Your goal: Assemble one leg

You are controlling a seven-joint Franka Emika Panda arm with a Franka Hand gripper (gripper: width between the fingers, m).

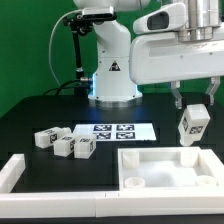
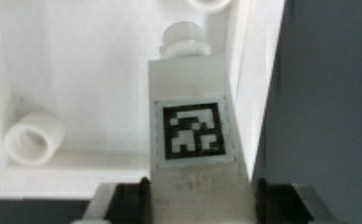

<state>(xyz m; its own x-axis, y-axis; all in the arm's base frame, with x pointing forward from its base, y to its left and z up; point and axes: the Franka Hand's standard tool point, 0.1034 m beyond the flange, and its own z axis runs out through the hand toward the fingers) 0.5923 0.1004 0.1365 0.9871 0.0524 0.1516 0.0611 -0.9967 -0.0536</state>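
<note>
My gripper [image 1: 191, 100] is shut on one white leg [image 1: 192, 125] and holds it in the air above the right end of the large flat white panel [image 1: 160, 165]. The leg carries black-and-white tags. In the wrist view the leg [image 2: 196, 120] runs out from between my fingers [image 2: 128, 200], its stubby round end [image 2: 183, 40] pointing toward the panel [image 2: 53, 80] below. A round corner hole [image 2: 32, 140] of the panel shows beside the leg. Three more legs [image 1: 65, 142] lie in a cluster on the black table at the exterior view's left.
The marker board [image 1: 113, 129] lies flat on the table in front of the robot base [image 1: 112, 75]. A white L-shaped rail [image 1: 30, 178] runs along the front edge of the table, left of the panel. A green wall stands behind.
</note>
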